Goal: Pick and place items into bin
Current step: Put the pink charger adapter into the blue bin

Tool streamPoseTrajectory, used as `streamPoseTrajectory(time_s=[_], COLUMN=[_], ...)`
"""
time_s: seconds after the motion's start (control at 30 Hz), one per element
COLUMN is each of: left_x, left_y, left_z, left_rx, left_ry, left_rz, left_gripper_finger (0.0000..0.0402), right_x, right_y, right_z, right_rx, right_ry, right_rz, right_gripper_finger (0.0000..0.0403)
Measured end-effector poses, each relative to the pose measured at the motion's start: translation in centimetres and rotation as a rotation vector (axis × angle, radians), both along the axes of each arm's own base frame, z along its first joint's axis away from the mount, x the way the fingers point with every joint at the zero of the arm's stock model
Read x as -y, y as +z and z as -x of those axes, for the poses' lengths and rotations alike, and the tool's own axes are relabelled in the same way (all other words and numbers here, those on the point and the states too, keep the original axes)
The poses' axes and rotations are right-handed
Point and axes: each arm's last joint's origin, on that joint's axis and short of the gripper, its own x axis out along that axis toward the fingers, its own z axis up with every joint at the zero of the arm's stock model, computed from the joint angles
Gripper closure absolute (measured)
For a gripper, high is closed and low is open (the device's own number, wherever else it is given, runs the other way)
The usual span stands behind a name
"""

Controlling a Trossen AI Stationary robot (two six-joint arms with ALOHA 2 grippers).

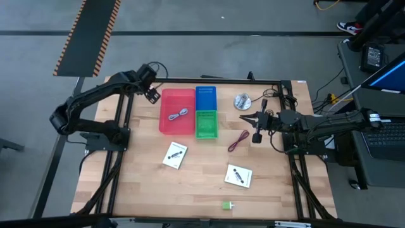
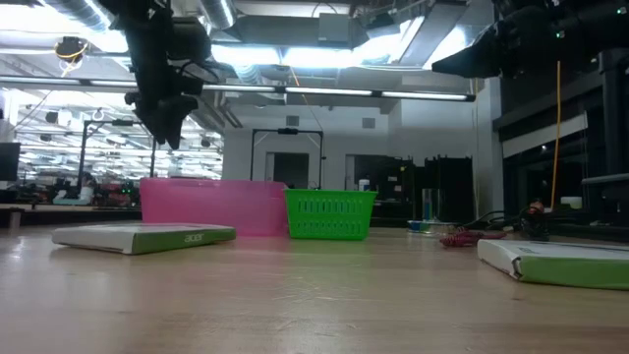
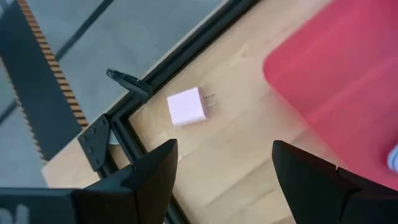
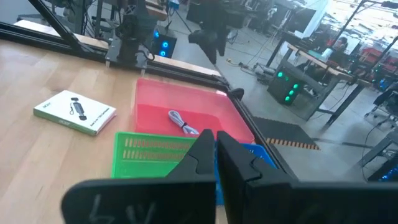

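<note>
My left gripper (image 1: 152,95) hangs partly open above the pink block (image 3: 187,106), beside the red bin (image 1: 177,111). Grey cable (image 1: 178,115) lies inside; right gripper (image 1: 243,119) shut, empty

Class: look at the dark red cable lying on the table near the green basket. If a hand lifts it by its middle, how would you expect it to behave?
The dark red cable is thin and lies in a narrow bundle, so it would probably sag and dangle from the grip. It looks light. Its trailing ends might catch the green basket rim on the way.
</note>
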Motion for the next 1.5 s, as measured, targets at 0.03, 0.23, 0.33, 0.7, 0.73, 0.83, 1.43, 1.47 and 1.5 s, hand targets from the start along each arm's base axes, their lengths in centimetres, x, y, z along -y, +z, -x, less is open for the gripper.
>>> streamPoseTrajectory(time_s=[0.03,0.23,0.33,0.7,0.73,0.83,1.43,1.47,1.5], left_x=[-0.3,-2.6,-3.9,-7.6,-7.8,-8.4,-10.6,-10.6,-10.7], left_y=[0.0,-0.5,-1.4,-5.7,-6.1,-6.9,-9.0,-9.3,-9.5], left_z=[0.2,1.3,1.6,2.1,2.1,2.0,3.0,3.0,3.0], left_rx=[0.011,0.074,0.080,0.002,0.003,0.022,0.064,0.062,0.059], left_ry=[0.016,0.080,0.105,0.137,0.133,0.130,0.153,0.153,0.153], left_rz=[-0.005,0.017,0.048,0.176,0.188,0.210,0.236,0.246,0.255], left_gripper_finger=[0.0146,0.0146,0.0146,0.0146,0.0146,0.0146,0.0146,0.0146,0.0146], right_x=[0.0,0.0,0.0,0.0,0.0,0.0,0.0,0.0,0.0], right_y=[0.0,0.3,0.3,0.5,0.5,0.5,0.5,0.5,0.5], right_z=[0.0,0.0,0.0,0.0,0.0,0.0,0.0,0.0,0.0], right_rx=[0.000,0.024,0.023,0.037,0.037,0.037,0.037,0.037,0.036], right_ry=[0.001,0.004,0.004,0.004,0.004,0.004,0.004,0.004,0.004], right_rz=[0.008,0.032,0.038,0.041,0.041,0.040,0.038,0.038,0.038], right_gripper_finger=[0.0402,0.0402,0.0402,0.0402,0.0402,0.0402,0.0402,0.0402,0.0402])
